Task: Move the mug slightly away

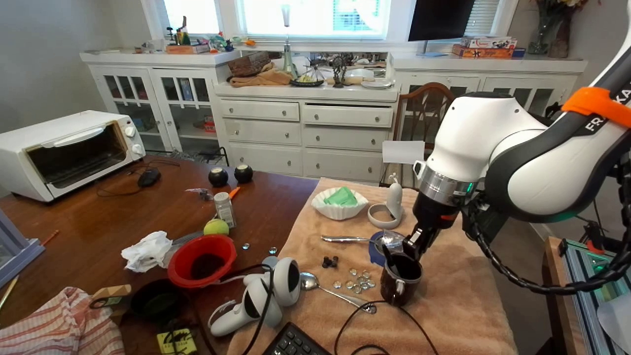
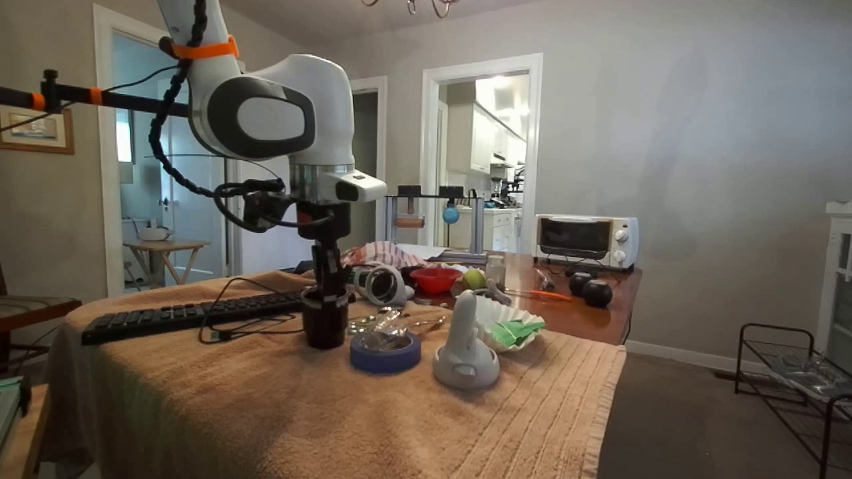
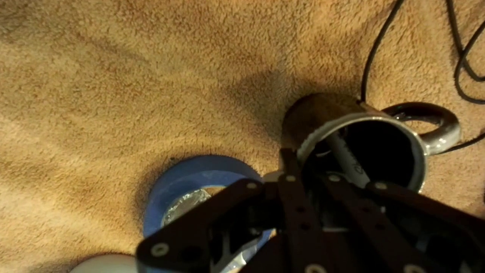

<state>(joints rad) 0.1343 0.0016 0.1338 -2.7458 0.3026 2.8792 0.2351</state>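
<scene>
The dark glossy mug stands on the peach towel in both exterior views. In the wrist view the mug shows its open mouth, its handle pointing right, and a pale marker leaning inside it. My gripper is at the near-left rim, with one finger outside the wall and the other inside the mouth. The fingers look closed on the rim; the contact point is dark and partly hidden. In both exterior views the gripper reaches down into the mug's top.
A blue tape roll lies close beside the mug, with clear crumpled plastic on it. A black cable runs by the mug. Glass beads, a spoon, a white controller and a keyboard are nearby.
</scene>
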